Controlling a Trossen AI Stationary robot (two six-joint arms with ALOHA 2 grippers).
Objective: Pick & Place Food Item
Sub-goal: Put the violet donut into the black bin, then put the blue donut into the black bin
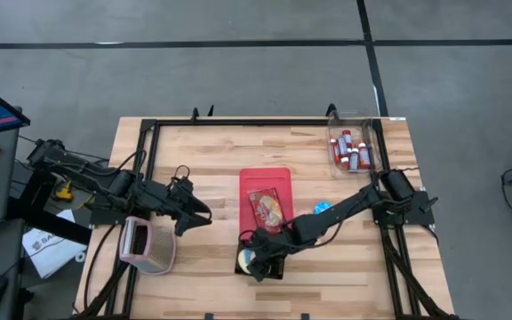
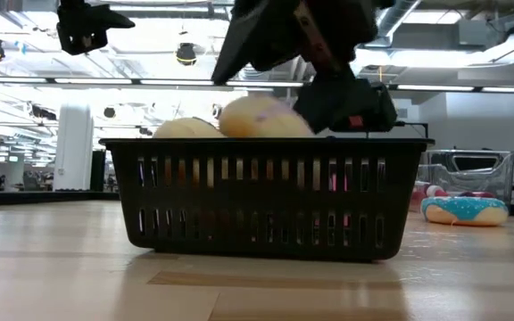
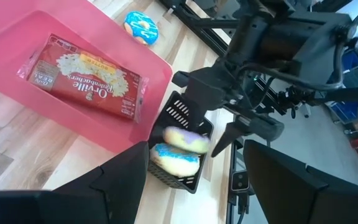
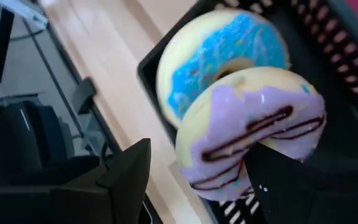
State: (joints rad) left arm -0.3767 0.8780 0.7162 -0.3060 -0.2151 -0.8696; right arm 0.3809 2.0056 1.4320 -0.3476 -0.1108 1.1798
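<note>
— Right gripper hangs over the black basket, fingers spread wide, holding nothing. Left gripper, also wide open and empty, waits left of the basket.

— And the food?

— Two donuts lie in the basket: a purple donut leaning on a blue donut. A third donut sits on the table right of the basket.

— The surface?

— Pale wood table. Just behind the basket, one red tray with one popcorn packet. Far right, a clear bin of bottles. Left, a pink basket. Beyond: grey floor, bright hall ceiling.
</note>
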